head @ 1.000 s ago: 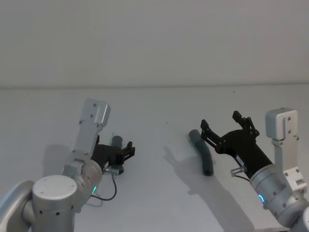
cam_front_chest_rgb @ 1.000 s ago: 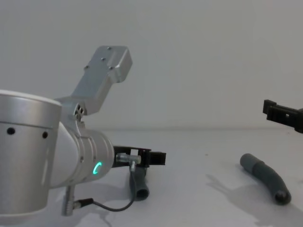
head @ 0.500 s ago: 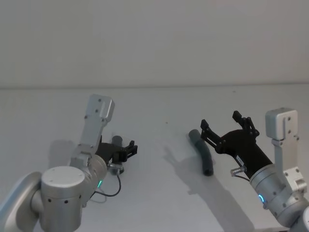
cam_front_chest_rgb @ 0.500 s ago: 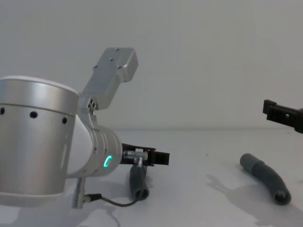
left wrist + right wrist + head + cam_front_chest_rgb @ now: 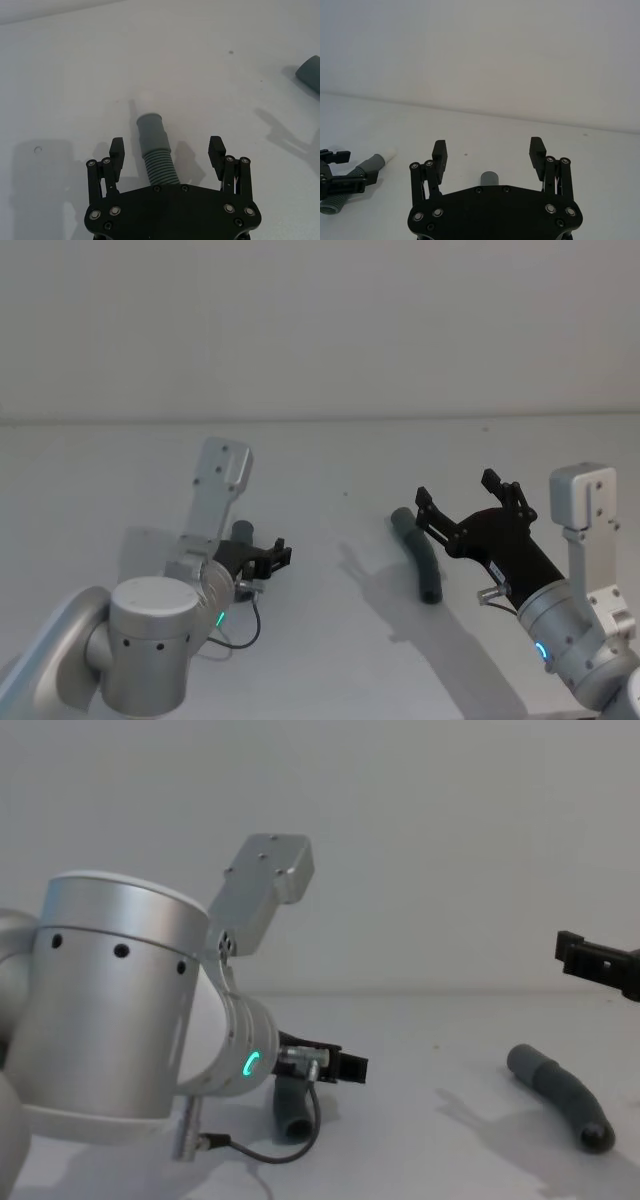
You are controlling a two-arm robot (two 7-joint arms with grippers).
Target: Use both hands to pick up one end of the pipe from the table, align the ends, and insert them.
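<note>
Reach step: left gripper (image 5: 167, 149) spread over shorter pipe piece (image 5: 151, 131), right gripper (image 5: 456, 490) spread above longer piece (image 5: 425, 565). Next: lower, pinch both.

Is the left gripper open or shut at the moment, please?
Open: the left gripper holds its fingers apart either side of the short hose, not touching it.

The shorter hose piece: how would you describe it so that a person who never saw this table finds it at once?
On the white table, look to the robot's left side, where the open left gripper hovers. Just below it lies the shorter hose piece, straight, grey and ribbed. Its white tip sets it apart from the longer curved piece on the right.
</note>
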